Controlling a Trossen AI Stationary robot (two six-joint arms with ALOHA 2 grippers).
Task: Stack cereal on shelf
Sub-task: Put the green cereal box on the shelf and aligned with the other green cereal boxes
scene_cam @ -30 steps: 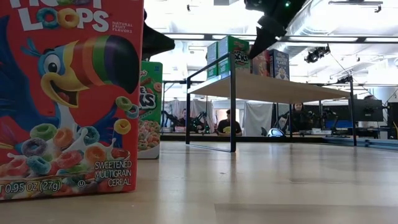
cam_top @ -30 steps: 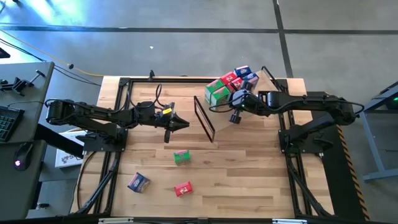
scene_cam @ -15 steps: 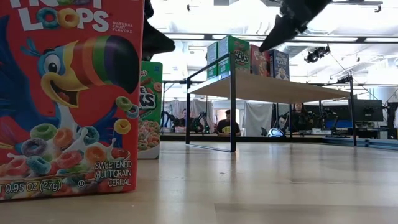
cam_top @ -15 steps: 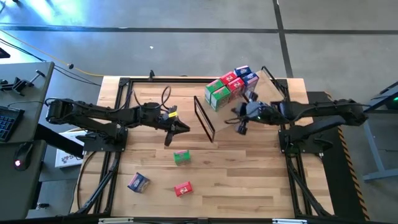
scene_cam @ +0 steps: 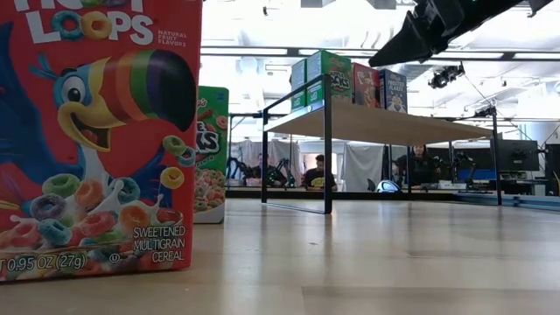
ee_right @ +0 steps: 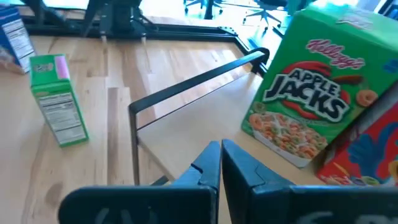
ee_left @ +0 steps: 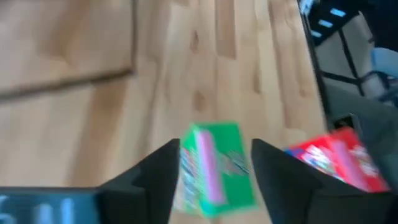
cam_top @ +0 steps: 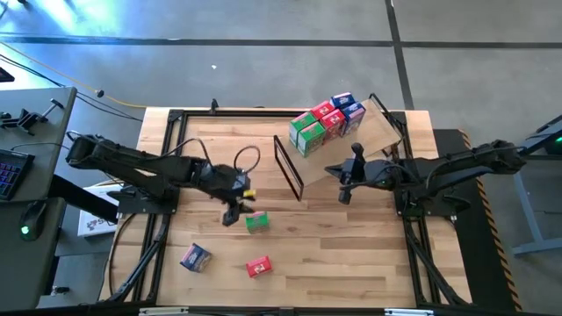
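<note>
Your left gripper hangs spread at lower centre of the high view, moving toward the loose green box to pick it, while your right gripper, clenched empty, sits below the shelf holding six boxes upper right.

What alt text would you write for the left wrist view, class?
The left hand, fingers open, is poised over a green cereal box lying on the wooden table. A red cereal box lies nearby on the table.
</note>
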